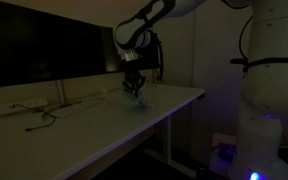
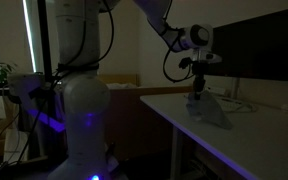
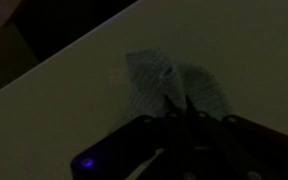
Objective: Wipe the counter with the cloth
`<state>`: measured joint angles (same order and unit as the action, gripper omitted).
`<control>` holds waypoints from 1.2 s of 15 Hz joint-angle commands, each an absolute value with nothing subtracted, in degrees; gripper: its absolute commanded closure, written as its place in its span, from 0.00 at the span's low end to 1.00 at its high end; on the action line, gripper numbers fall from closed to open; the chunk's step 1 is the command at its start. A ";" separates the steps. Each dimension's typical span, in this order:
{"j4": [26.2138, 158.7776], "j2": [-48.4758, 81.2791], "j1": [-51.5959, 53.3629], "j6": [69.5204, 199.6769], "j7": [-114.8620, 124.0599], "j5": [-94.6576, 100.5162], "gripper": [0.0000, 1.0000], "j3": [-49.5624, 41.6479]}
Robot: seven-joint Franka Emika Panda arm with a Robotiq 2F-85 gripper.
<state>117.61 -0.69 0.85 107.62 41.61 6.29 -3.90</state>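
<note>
The fingers are closed. Their tips pinch a fold of the cloth, which spreads over the table just ahead of them and to either side. In an exterior view the cloth rises like a small tent from the table to the fingertips, so its lower edge touches the surface while the pinched part is lifted. The room is dim and the cloth's far edge is hard to trace.

The wiping stroke itself seems to be the step in hand, with the cloth gripped and on the surface. The next move probably calls for pressing down so more fabric lies flat. It then calls for dragging the cloth across the bare table, keeping well apart from the cables and the monitor behind the fingers.
</note>
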 commanded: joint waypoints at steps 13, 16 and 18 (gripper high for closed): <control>121.03 0.97 -11.13 104.90 25.49 8.12 0.92 -12.93; 120.22 2.61 -12.47 105.17 24.76 8.79 0.92 -14.55; 119.73 3.76 -13.30 105.65 24.42 9.36 0.92 -15.60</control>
<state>121.18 1.81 -11.55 105.35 26.44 8.23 -14.93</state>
